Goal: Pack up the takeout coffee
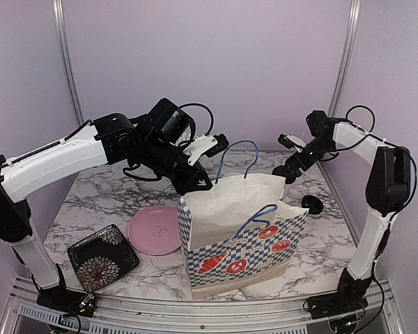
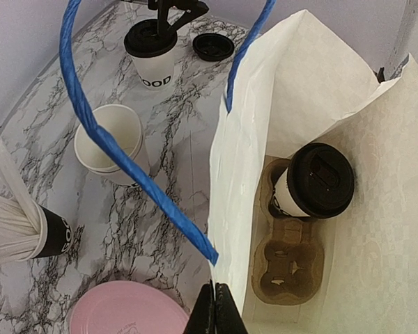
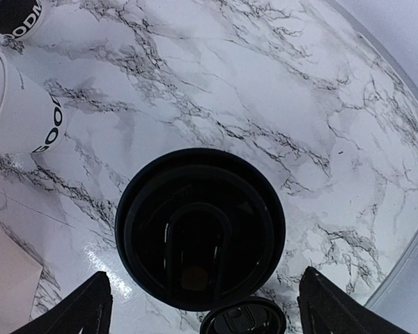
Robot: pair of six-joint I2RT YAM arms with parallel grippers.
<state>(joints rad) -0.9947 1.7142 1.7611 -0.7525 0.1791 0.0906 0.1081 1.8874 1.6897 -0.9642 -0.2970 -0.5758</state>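
One takeout coffee (image 2: 313,182), a white cup with a black lid, stands in a brown cardboard carrier (image 2: 290,268) inside the paper bag (image 1: 240,233). My left gripper (image 2: 216,300) is shut on the bag's white rim (image 2: 226,209), holding the mouth apart. A second lidded coffee (image 3: 200,226) stands on the marble behind the bag, its "GOOD" lettering showing in the left wrist view (image 2: 152,54). My right gripper (image 3: 203,277) hangs directly above it, open, one finger on each side and clear of the lid.
A loose black lid (image 2: 213,46) lies beside the second coffee. A stack of empty white cups (image 2: 111,142) and a black cup of white sticks (image 2: 35,233) stand behind the bag. A pink plate (image 1: 155,229) and a black floral dish (image 1: 102,256) sit front left.
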